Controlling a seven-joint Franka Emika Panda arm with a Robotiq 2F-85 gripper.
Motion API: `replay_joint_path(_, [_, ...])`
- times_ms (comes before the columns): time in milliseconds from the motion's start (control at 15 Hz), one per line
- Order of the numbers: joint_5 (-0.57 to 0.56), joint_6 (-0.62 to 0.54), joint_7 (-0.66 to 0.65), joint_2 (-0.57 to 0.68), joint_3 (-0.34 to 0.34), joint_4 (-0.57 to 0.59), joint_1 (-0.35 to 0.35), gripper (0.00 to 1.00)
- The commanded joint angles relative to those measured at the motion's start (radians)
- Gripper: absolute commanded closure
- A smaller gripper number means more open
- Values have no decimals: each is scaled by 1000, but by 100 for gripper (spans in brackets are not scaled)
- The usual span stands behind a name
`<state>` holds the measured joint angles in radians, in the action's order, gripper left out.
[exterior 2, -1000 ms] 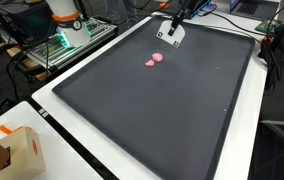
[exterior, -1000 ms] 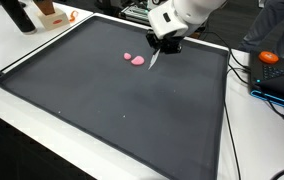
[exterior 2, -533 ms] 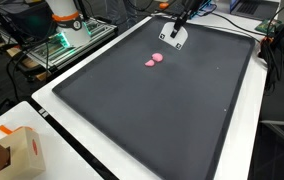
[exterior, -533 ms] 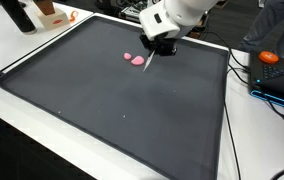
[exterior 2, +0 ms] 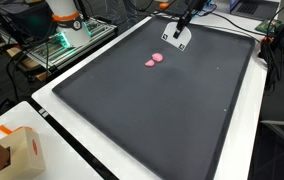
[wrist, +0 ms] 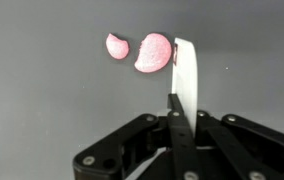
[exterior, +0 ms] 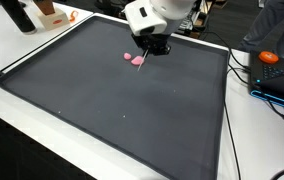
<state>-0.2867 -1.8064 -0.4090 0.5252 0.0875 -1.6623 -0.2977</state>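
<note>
**Wrist view: gripper holds a white strip in the air near a pink piece**

Wrist view looks along the gripper (wrist: pixel 179 118), which enters from the bottom of the frame. Its two dark fingers are pressed together on a thin, flat white strip (wrist: pixel 185 75). The strip reaches toward the upper middle of the frame. Near its tip, its left edge appears close to the larger pink piece (wrist: pixel 153 52), without touching it. A smaller pink piece (wrist: pixel 117 46) lies just to the left of that, with a narrow gap between them. Both rest on a black mat (wrist: pixel 42 110).

In both exterior views the gripper (exterior: pixel 154 46) (exterior 2: pixel 181 22) hangs over the far part of the mat (exterior: pixel 132 120), near its upper edge. The mat lies on a white worktop (exterior: pixel 12 130). A cardboard box (exterior 2: pixel 17 150) sits at the lower left in an exterior view.
</note>
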Motion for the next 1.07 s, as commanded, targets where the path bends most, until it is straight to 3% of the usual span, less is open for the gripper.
replay_joint_path(0, [84,-9,49,-12,-3,9,45,99])
replay_joint_path(533, [268,-41,122,-80,-34,-33,174,99])
replay_joint_path(1000, [454,-104,202,-152,-69,-146,295,99])
